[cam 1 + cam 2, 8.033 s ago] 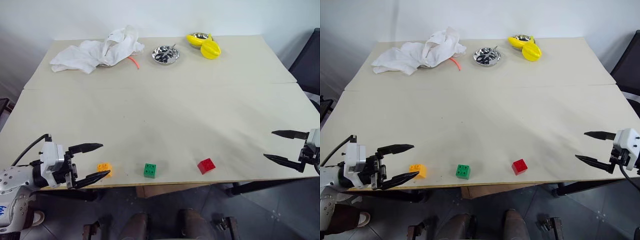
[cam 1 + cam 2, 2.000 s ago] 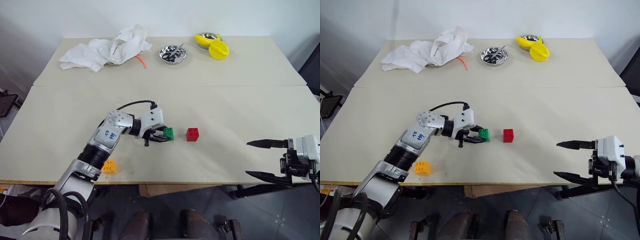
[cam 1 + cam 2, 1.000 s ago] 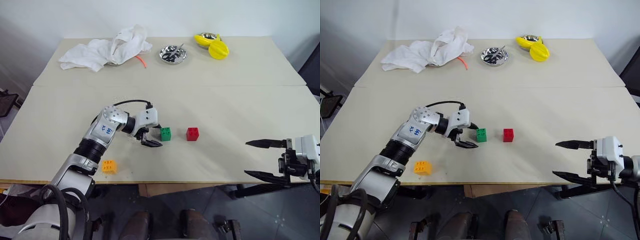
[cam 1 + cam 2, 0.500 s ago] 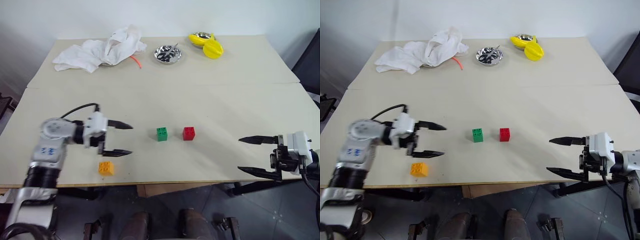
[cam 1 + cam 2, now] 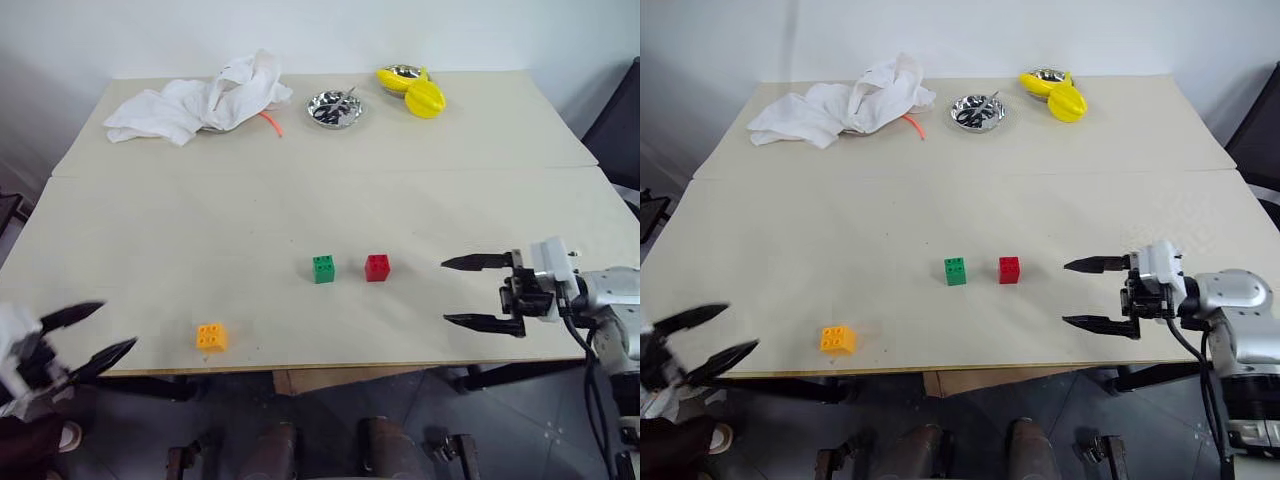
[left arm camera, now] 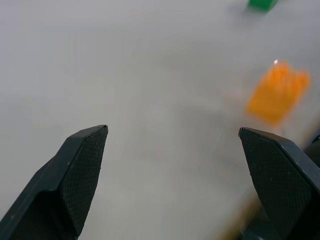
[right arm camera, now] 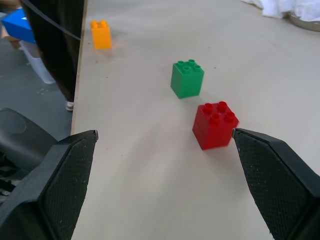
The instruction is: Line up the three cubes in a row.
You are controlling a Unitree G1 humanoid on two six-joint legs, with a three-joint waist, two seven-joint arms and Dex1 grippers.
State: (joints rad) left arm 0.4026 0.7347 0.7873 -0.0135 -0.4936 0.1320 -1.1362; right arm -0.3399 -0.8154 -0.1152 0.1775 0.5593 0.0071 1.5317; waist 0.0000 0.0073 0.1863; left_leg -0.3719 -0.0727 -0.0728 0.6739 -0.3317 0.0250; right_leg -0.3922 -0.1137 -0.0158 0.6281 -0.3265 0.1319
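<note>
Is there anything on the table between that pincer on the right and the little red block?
No. In the head views, only bare table lies between the open right pincer and the red block. The green block sits on the red one's far side.

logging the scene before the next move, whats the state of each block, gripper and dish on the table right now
green plastic studded block: upright, beside red, apart
red plastic studded block: upright, free
orange-yellow plastic studded block: upright, alone near front edge, out of line
left gripper: open, empty
right gripper: open, empty
white cloth: crumpled
small metal dish: upright
</note>
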